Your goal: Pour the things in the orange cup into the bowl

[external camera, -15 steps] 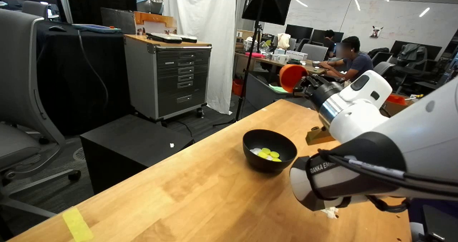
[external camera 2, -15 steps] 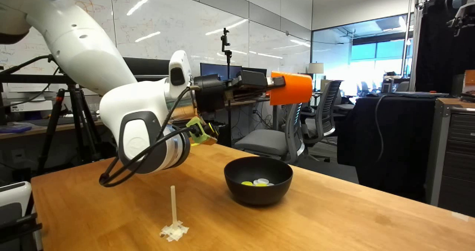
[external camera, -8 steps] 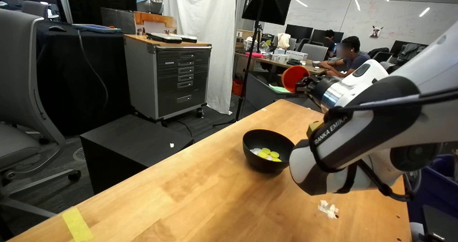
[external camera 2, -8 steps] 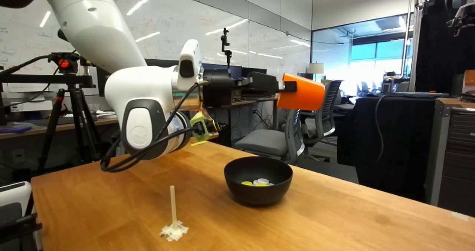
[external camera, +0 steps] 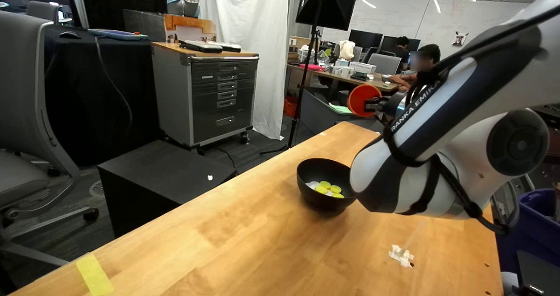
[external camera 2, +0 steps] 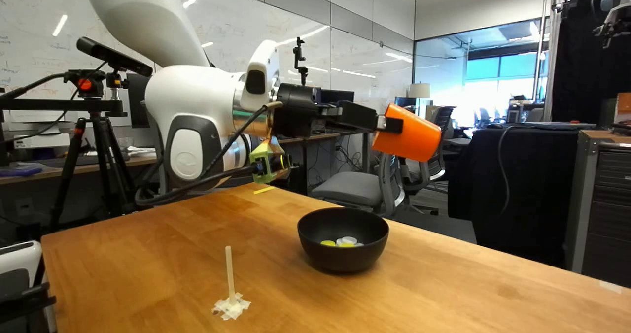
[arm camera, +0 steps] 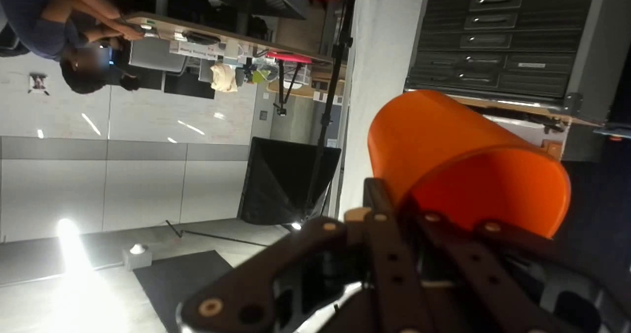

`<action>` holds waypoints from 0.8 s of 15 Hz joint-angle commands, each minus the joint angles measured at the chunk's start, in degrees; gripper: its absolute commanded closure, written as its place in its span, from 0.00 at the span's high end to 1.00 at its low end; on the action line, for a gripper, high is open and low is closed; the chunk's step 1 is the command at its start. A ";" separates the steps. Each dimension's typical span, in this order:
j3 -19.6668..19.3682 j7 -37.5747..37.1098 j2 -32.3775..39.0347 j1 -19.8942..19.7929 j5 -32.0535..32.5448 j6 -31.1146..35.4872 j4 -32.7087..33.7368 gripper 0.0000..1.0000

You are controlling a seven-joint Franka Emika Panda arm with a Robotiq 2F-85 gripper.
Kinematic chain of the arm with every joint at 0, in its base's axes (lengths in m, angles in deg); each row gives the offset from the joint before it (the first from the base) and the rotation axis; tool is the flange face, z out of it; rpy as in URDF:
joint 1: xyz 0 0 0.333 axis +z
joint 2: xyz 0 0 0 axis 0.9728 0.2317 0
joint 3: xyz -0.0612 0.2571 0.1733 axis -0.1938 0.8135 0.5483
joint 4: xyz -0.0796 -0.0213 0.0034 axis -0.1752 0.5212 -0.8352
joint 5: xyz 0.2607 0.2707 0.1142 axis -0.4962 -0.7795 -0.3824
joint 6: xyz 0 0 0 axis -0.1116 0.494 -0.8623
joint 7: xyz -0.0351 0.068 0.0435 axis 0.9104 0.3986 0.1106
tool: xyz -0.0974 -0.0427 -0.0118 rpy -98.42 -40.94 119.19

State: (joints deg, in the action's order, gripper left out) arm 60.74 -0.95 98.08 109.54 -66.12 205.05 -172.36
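The orange cup (external camera: 358,100) is in my gripper (external camera: 373,105), high above the table and away from the bowl. It lies tilted in an exterior view (external camera 2: 414,136), its far end lower. In the wrist view, the gripper (arm camera: 397,207) pinches the wall of the cup (arm camera: 434,131) at its rim, one finger outside and one inside. Nothing shows in the visible part of its inside. The black bowl (external camera: 321,202) stands upright on the table in both exterior views (external camera 2: 345,259). Yellow bits (external camera: 323,188) lie in it with whitish ones, partly hidden by the rim in an exterior view (external camera 2: 347,244).
The wooden table (external camera 2: 443,283) carries a thin upright stick (external camera 2: 230,274) fixed with white tape (external camera 2: 231,307). The arm's elbow (external camera: 385,177) hangs close beside the bowl. A black box (external camera: 162,169) stands past the table edge. A chair (external camera 2: 352,190) stands behind the table.
The cup has moved right in both exterior views, and its far end has dipped. The forearm has swung upward. The bowl and the bits in it have not moved.
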 commanded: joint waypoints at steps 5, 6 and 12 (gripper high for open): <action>14.60 8.10 -9.00 -14.24 0.00 0.63 -1.03 0.04; 15.73 8.74 -9.69 -15.43 -0.24 -0.20 -1.09 0.04; 19.54 14.02 -14.13 -19.97 -2.40 -10.06 -1.93 0.04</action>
State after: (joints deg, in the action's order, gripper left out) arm 77.88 8.65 88.75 91.79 -66.64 198.99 -172.54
